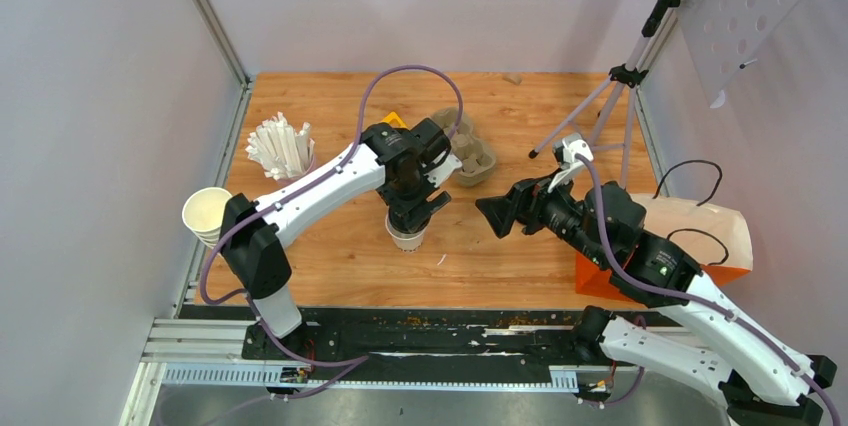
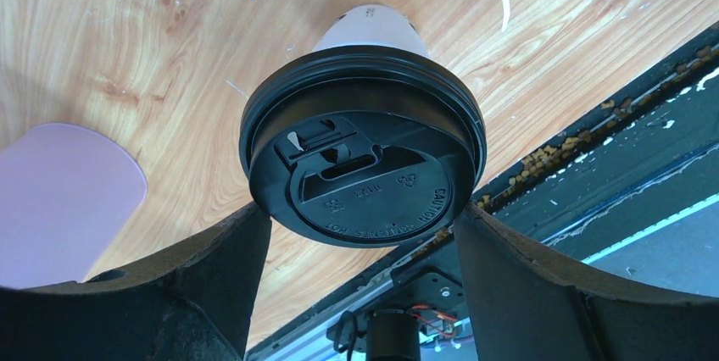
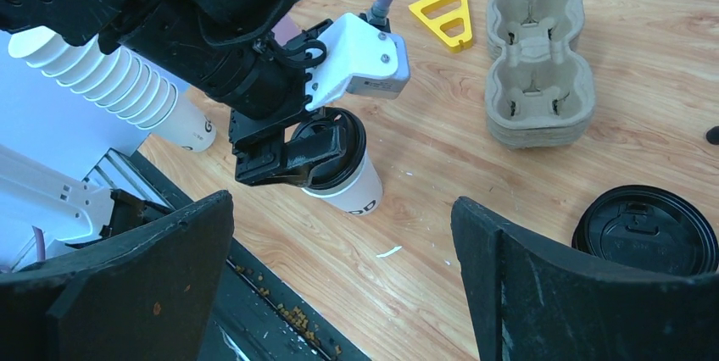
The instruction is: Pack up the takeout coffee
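My left gripper is opening at the lidded coffee cup, by its lid rim; the cup stands near the pulp carrier, not in it. My right gripper is spread and empty. Next, I judge, a level lift into a carrier pocket.

Black lid on the white cup bears raised upside-down lettering, "CAUTION CONTENTS HOT"; the cup's side shows partly hidden dark letters, seemingly "DD"

Wooden counter, pale specks scattered on it. Grey-brown moulded pulp cup carrier lies flat at back centre, with a yellow triangular piece just beside it. Bundle of white straws back left. Stack of lidless paper cups at left edge. Tripod back right. Paper bag on the right.
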`<state>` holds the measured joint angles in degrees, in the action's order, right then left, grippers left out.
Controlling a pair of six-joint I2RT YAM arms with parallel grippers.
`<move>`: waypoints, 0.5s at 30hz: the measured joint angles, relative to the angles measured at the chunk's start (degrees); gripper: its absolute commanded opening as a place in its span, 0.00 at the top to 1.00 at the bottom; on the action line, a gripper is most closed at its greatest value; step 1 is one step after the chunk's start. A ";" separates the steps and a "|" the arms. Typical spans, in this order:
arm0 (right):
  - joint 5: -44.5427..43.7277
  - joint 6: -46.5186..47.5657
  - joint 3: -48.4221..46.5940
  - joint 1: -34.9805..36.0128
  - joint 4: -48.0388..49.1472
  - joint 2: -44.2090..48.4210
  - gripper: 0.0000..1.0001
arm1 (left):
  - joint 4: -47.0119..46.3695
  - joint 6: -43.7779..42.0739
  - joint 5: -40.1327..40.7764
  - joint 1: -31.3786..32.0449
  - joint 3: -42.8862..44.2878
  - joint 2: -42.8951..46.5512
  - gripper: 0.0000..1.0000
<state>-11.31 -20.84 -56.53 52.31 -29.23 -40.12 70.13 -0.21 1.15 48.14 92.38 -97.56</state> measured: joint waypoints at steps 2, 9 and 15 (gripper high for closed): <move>0.04 0.22 -0.22 0.00 -0.48 -0.39 0.00 | 0.61 -0.35 0.00 0.00 0.24 -0.90 0.16; 0.44 0.85 -0.55 0.00 -1.27 -1.05 0.00 | 2.40 -0.81 -0.02 0.00 0.26 -2.49 0.15; 0.52 1.05 -0.66 0.00 -1.42 -1.05 0.00 | 2.56 -1.46 -0.04 0.00 0.26 -3.08 0.14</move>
<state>-10.79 -19.79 -57.19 52.31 -30.65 -41.17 72.69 -1.67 1.10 48.14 92.64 -100.64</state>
